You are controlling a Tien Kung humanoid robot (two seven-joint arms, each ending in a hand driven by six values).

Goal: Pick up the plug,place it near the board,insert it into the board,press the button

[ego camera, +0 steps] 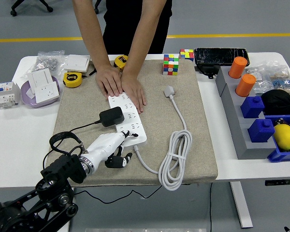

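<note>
Left robot hand low over the grey mat, just off the near end of the white board, white-shelled fingers stretched toward that end and reaching its near-left corner, dark fingers curled beneath, nothing clasped. Black plug seated on the board's left side, mid-length, thin black cable looping from it back toward the arm. Far end of the board pinned flat under a person's two hands, palms down, side by side. White cord leaving the board's near end, coiled in a bundle on the mat to the right, ending in a white plug head lying loose farther back. Behind the mat, on the white table: two colour cubes, yellow tape measures, a purple dish with white sockets. At the right, a grey rack with orange cylinders and blue blocks, a yellow lemon in a blue bin.
</note>
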